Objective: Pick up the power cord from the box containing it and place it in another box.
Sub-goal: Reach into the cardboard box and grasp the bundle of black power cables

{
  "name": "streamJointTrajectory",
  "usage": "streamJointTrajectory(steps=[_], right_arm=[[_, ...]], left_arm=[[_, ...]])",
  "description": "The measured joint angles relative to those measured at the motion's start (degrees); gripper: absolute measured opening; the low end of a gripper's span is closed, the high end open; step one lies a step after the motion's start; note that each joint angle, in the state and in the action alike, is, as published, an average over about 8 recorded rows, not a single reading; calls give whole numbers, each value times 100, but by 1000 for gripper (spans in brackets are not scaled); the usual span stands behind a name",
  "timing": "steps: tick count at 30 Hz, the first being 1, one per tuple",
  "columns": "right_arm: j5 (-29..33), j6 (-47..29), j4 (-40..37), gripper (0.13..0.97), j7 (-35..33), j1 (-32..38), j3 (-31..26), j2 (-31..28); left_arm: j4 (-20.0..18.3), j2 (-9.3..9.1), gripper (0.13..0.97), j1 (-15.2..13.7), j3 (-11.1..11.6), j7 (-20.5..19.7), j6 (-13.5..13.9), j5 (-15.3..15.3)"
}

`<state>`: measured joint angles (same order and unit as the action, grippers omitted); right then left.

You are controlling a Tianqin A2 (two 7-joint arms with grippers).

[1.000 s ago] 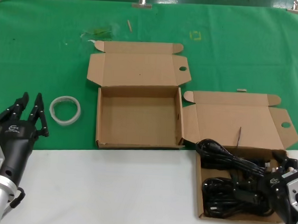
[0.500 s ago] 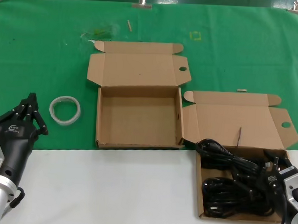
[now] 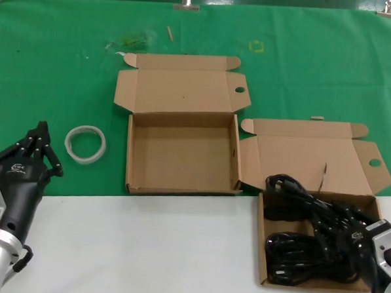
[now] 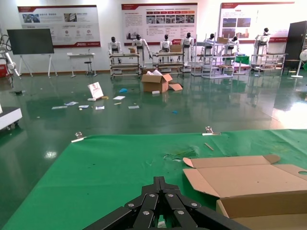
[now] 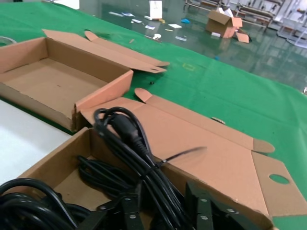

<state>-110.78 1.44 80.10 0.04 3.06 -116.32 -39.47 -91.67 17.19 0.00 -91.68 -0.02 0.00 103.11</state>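
The right gripper [image 3: 349,227] is down inside the box containing it [image 3: 263,255], at the near right corner of the desk. Its black fingers [image 5: 129,213] are closing around the power cord [image 3: 298,194], with the thin cables running between them. The cord is a long, loose bunch of smooth black cable. One looped end with a fat plug rises up over the box's back left corner, and the rest slopes down to the claw. Under it, on the box floor, lies a tangle of other black cords [image 3: 294,257], round and curly.

This box is flat brown cardboard, shallow, with its lid folded back. The lid has rounded tabs and a small round hole [image 3: 375,163] in its right side flap. A thin black tie sticks up from the bunch in front of the lid.

Another box [image 3: 182,152] sits near the middle of the desk, just to the left of the first one. It is the same plain cardboard, open, with a bare floor and a round hole near the lid's right edge.

The back part of the desk is covered in soft green cloth [image 3: 56,60]; the near part is smooth and white. A pale ring [image 3: 85,143] of tape lies on the green, toward the left edge.

The left gripper [image 3: 38,148] waits at the near left corner, its black jointed fingers pressed together to a point, holding nothing.
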Motion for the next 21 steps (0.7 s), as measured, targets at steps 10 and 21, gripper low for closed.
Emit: streamJointTrajectory(steps=[10, 21], right_arm=[[356, -154, 688, 272, -211, -516, 525, -125], [521, -302, 1356, 173, -217, -905, 936, -357]], left_arm=[[0, 0, 140, 0, 0, 0, 0, 0], [0, 0, 140, 0, 0, 0, 0, 0]])
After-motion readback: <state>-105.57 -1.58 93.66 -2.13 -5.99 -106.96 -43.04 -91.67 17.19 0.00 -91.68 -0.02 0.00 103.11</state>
